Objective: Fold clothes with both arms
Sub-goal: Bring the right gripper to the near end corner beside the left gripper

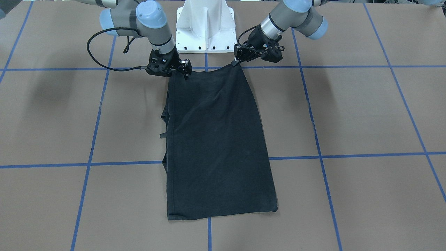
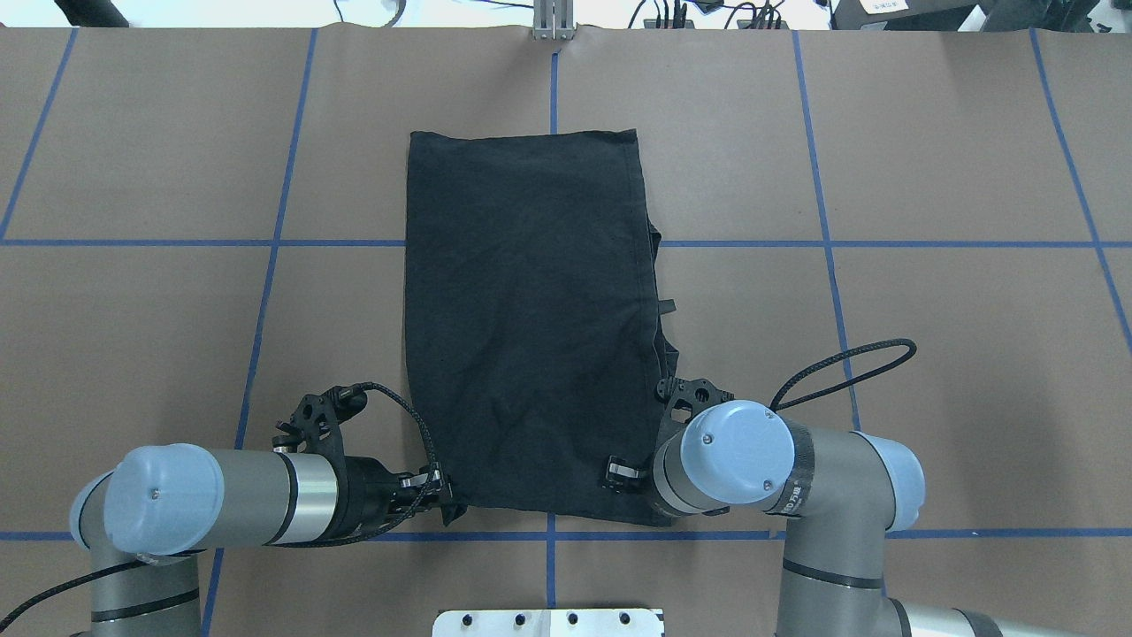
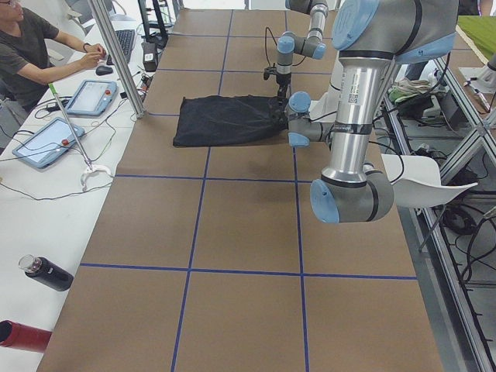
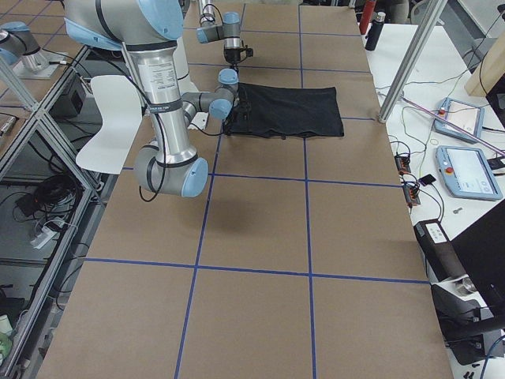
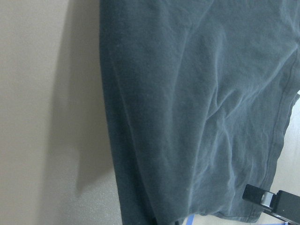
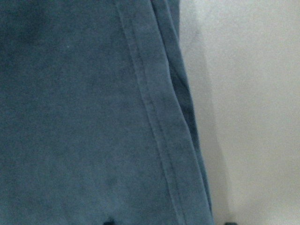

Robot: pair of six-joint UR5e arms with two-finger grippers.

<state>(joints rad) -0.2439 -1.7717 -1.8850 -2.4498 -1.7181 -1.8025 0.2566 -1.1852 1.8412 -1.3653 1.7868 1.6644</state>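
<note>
Black cotton, one T-shirt [image 1: 216,146], folded to a long strip with no print showing, lies mid-table on the brown paper-covered table [image 1: 348,115] gridded with blue tape, its near-left corner lifted by the left gripper. Front-facing view: two arms, one white pedestal [image 1: 205,28]; the left gripper [image 1: 237,62] is at one corner of the shirt's robot-side edge, the right gripper [image 1: 186,71] at the other corner. Overhead view: one shirt, layered edges showing along its right side; the left gripper's tips are at the near-left corner, the right gripper sits over the near-right corner. Exterior left view: one seated person [image 3: 31,46], two tablet-like control units [image 3: 46,141], one black bottle [image 3: 46,273], one red bottle [image 3: 19,335] on the side bench. Exterior right view: one shirt, both arms at its robot-side end. Left wrist view: cloth and bare table; this gripper clamps the corner. Right wrist view: one stitched hem; two dark fingertips [image 6: 109,222] at the lower edge, well apart, so these jaws stand spread.
</note>
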